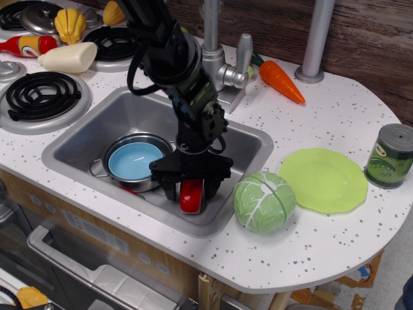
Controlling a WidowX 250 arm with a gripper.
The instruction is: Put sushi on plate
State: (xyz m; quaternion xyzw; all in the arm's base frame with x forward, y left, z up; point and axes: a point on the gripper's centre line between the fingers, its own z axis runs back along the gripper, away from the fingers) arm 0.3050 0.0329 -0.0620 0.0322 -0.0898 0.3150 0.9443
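The sushi, a small glossy red piece, lies on the sink floor near the sink's front wall. My gripper has come down over it, with one black finger on its left and the other on its right. The jaws stand open, close around the sushi, and I see no firm grip. The lime-green plate with its wavy rim lies bare on the counter to the right, beyond the cabbage.
A light-blue bowl in a steel pot sits in the sink just left of the gripper. The faucet stands behind the arm. A carrot, a green can and stove burners are around.
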